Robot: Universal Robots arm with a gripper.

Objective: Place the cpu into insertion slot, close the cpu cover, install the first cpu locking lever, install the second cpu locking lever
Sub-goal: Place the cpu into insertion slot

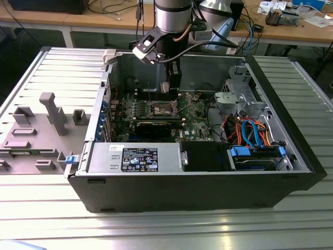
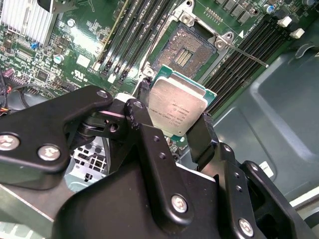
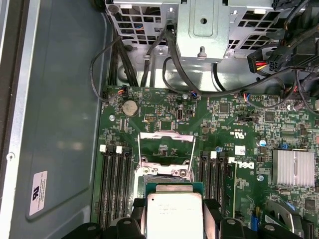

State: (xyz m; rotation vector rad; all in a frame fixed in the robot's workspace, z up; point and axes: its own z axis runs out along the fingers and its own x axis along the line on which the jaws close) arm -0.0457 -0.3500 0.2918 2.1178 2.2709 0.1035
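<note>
hand (image 2: 174,113) clamps cpu (image 2: 177,102) by its edges: flat square chip, silver-grey top, green rim, near insertion slot (image 2: 184,50).

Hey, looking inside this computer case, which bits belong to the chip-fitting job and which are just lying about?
Belongs to the job:
cpu, held in the gripper
insertion slot, empty
cpu cover, standing open

Just there:
memory slots
heatsink
coin battery
power supply
grey fixture outside the case
</note>
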